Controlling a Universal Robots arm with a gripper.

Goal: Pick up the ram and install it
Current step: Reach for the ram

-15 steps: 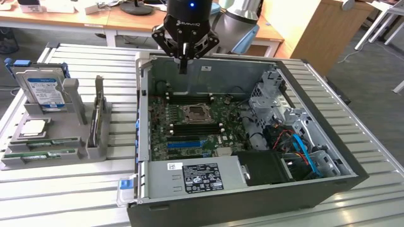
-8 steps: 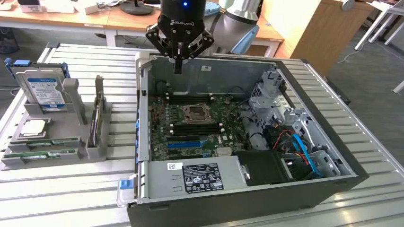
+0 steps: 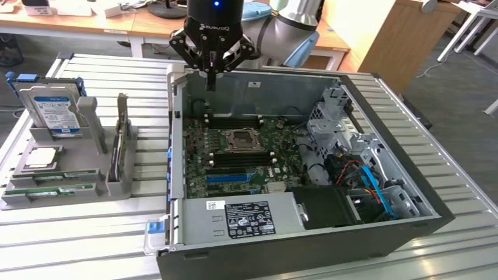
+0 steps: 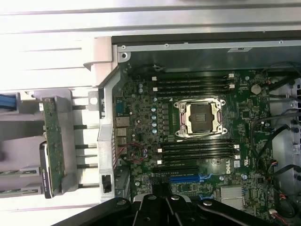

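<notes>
- Tool [image 3: 210, 85] hangs clenched in the upper middle of the exterior view, fingers pressed together with nothing between them, over the back wall of the open computer case [image 3: 327, 256].
- The ram [image 3: 53, 191] stands on its long edge in a grey holder [image 3: 116, 184] at the exterior view's lower left, well apart from the tool. A second stick [image 3: 66, 174] of the same kind stands just beside it, and I cannot tell which of the two is meant.
- Handling, as I judge it: light, thin and stiff, but fragile. It would not bear bending, and the chips and contact edge are best left untouched. The long bare edges or the short ends look the safest hold.
- Standing low in its groove, the ram offers little edge to take hold of.
- Hard to make out: the label and chips on the ram, and how deep the groove runs.
- Black memory slots [image 3: 242, 156] flank the processor socket [image 3: 241, 139]. They look vacant, but their end latches are too small to read.
- An upright board [image 3: 121, 143] stands edge-on in the holder; I cannot tell what it is.
</notes>
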